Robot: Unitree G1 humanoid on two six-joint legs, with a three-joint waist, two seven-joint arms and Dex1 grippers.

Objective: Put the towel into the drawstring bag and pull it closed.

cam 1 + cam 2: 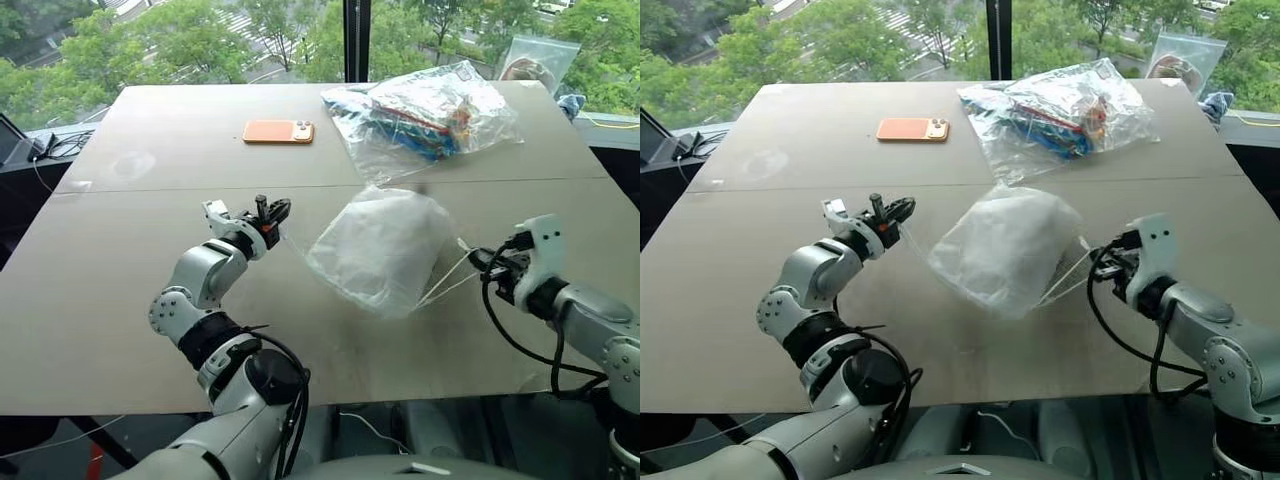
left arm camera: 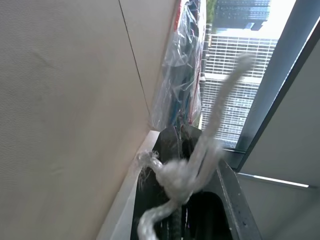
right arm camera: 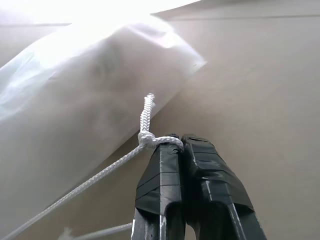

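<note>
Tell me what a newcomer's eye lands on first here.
The bulging white drawstring bag hangs mid-table between both arms, cords stretched to each side. The left gripper and right gripper are each shut on a knotted cord. Behind lie a clear plastic bag of colourful items and an orange phone.

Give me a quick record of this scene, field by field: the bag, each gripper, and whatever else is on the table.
bag: white drawstring bag, bulging, between the two grippers near the table's middle
towel: not separately visible; bag looks full
left gripper: shut on a knotted cord
right gripper: shut on a knotted cord
cords: stretched from the bag out to each gripper
table: tan, seam across the middle
far side: orange phone; clear plastic bag of colourful items
</note>
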